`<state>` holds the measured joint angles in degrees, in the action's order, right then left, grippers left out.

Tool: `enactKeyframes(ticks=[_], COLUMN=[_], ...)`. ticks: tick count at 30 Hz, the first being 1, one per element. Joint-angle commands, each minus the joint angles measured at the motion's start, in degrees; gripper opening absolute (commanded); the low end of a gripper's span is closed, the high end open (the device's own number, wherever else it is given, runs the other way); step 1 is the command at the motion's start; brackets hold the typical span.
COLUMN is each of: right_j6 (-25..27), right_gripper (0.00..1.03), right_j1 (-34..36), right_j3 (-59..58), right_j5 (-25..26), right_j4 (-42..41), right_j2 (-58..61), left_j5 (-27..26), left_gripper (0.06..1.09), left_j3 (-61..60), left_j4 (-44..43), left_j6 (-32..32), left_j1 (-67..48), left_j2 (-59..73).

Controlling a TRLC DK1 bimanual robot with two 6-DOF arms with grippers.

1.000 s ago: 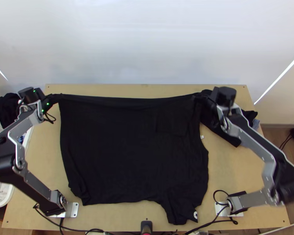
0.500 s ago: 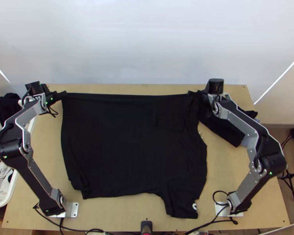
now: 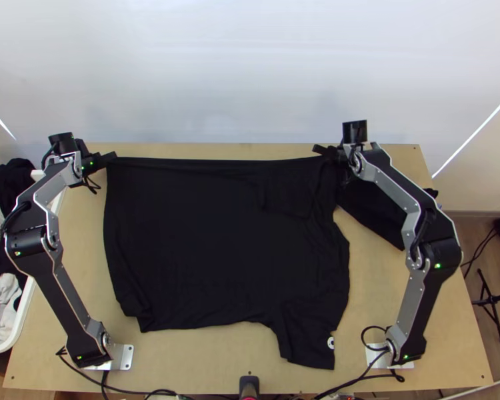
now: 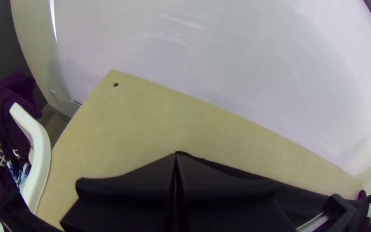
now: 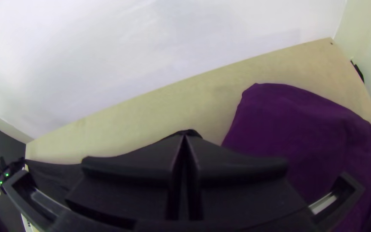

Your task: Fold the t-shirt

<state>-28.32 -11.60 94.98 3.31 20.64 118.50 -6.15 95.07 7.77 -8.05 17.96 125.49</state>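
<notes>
Where the black t-shirt (image 3: pixel 210 240) lay: we saw it spread over the middle of the table (image 3: pixel 197 363), its far side drawn nearly straight between both tools, just inside the table's far edge.
Left tool (image 3: pixel 111 157): we found it near the table's far left corner, at the shirt's far left corner; in its own wrist view we saw the left tool (image 4: pixel 176 155) narrow, pressed together on the black fabric.
Right tool (image 3: pixel 317 149): it stood right of the middle, near the far edge, at the shirt's far right corner; in its wrist view we saw the right tool (image 5: pixel 185 136) closed up tight on fabric too.
Sleeve (image 3: pixel 309 333): we saw it lying flat toward the near edge, right of the middle, with a small white mark (image 3: pixel 331 343) on it.
Near left corner of the shirt: we noticed small creases there, well in from the table's left edge.
Dark cloth (image 3: pixel 377 213): it lay toward the far right corner, partly under the right arm (image 3: pixel 397 183).
White basket (image 4: pixel 41 150): it stood beside the left edge, with dark clothes (image 3: pixel 10 183) hanging over its rim.
</notes>
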Motion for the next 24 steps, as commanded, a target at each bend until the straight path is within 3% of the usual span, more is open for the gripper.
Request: enactKeyframes(ticks=[1, 13, 24], right_j6=[-0.5, -0.5, 0.1], right_gripper=[0.03, 0.03, 0.03], right_j1=[-0.3, -1.0, -1.1], right_j3=[7.1, 10.0, 8.5], right_j5=[0.7, 0.9, 0.9], right_j4=[3.9, 20.0, 27.7], right_j2=[3.8, 1.8, -4.5], left_j5=[0.0, -1.8, -3.3], left_gripper=[0.09, 0.09, 0.09], left_j3=[2.6, 1.3, -4.0], left_j4=[3.2, 19.1, 20.5], left_j6=[0.1, 2.3, 5.0], left_j1=[-1.0, -2.4, -1.0], left_j2=[0.5, -6.3, -11.0])
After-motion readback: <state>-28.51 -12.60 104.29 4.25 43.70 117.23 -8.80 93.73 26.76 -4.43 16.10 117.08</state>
